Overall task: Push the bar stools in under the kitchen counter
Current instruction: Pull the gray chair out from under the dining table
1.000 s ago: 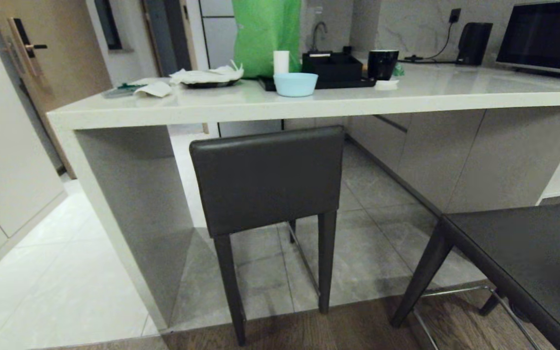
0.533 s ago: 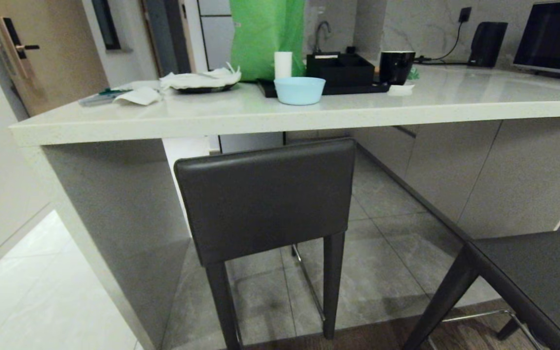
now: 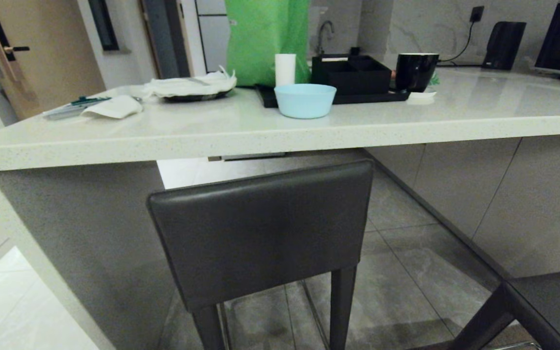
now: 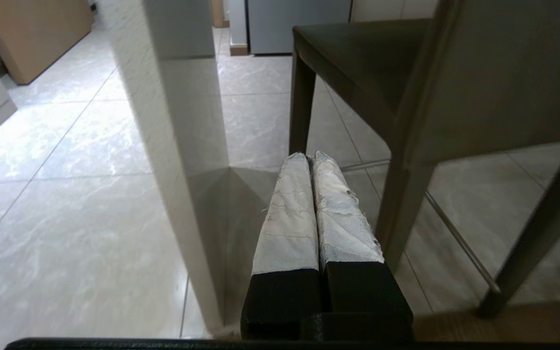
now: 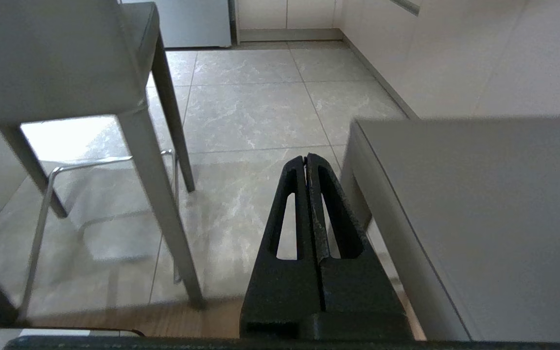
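One dark grey bar stool point(image 3: 265, 233) stands straight ahead, its backrest just below the edge of the off-white kitchen counter point(image 3: 260, 133) and its seat under the worktop. A second bar stool point(image 3: 547, 306) shows at the lower right, out from the counter. Neither arm is in the head view. My left gripper point(image 4: 308, 156) is shut and empty, low beside the counter's grey side panel point(image 4: 183, 121) and the first stool's leg point(image 4: 399, 214). My right gripper point(image 5: 305, 157) is shut and empty, between the first stool's leg point(image 5: 156, 214) and the second stool's seat point(image 5: 479, 204).
On the worktop stand a light blue bowl point(image 3: 305, 100), a black tray with a box point(image 3: 353, 75), a black mug point(image 3: 416, 71), a green bag point(image 3: 265, 41) and a plate with tissues point(image 3: 190, 87). A door point(image 3: 22, 53) is at the far left.
The whole head view has shifted: the counter and the first stool now look nearer and larger, and the second stool has slid toward the lower right corner. The stools themselves show no move.
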